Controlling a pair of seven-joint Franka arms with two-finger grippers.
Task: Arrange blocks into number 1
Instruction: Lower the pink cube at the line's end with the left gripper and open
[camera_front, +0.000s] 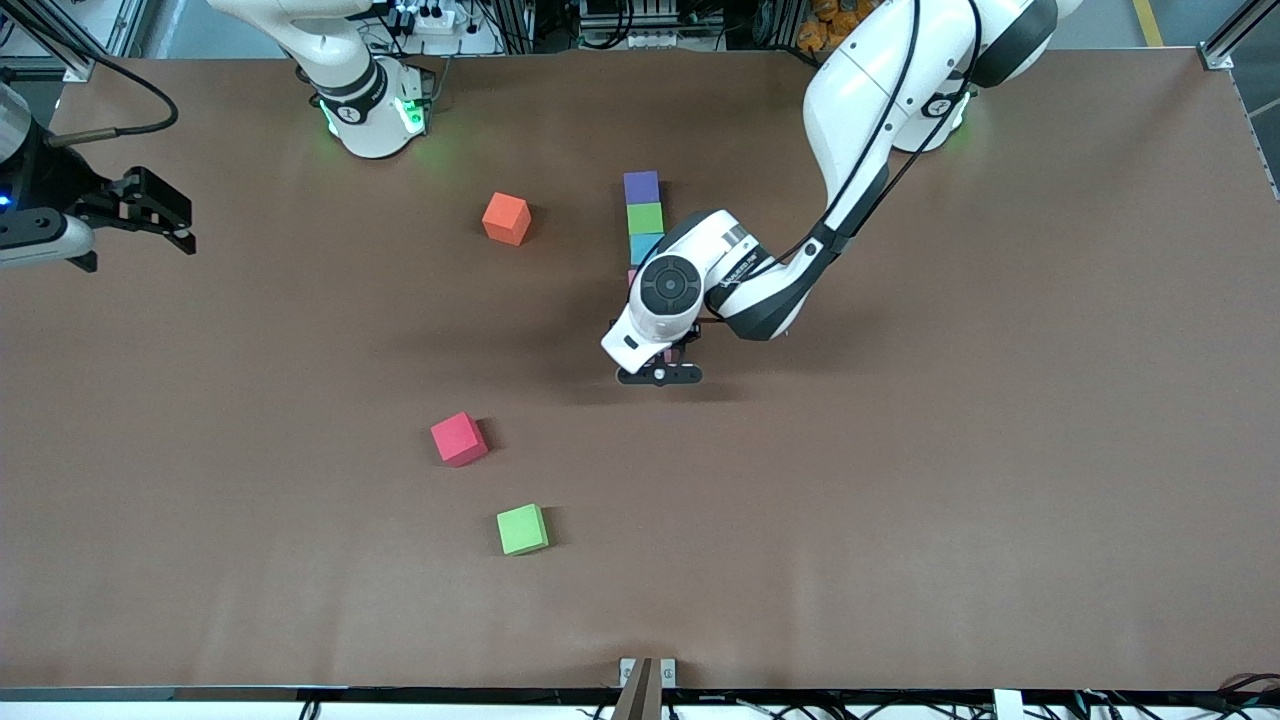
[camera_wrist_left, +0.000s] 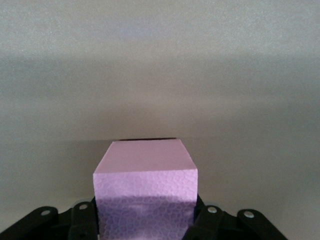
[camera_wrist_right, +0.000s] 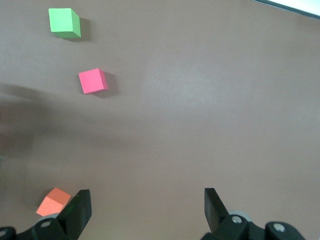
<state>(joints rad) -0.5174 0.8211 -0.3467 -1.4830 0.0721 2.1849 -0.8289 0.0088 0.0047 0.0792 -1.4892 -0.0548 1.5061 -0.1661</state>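
A column of blocks stands mid-table: purple nearest the robots' bases, then green, then sky blue. A sliver of a pink block shows beside the left arm's wrist, which covers the rest of the column. My left gripper is low at the column's end nearer the front camera. In the left wrist view, my left gripper is shut on a pink block that fills the space between its fingers. My right gripper waits open, with nothing in it, at the right arm's end of the table.
An orange cube sits beside the column, toward the right arm's end. A red cube and a loose green cube lie nearer the front camera. The right wrist view shows the green cube, red cube and orange cube.
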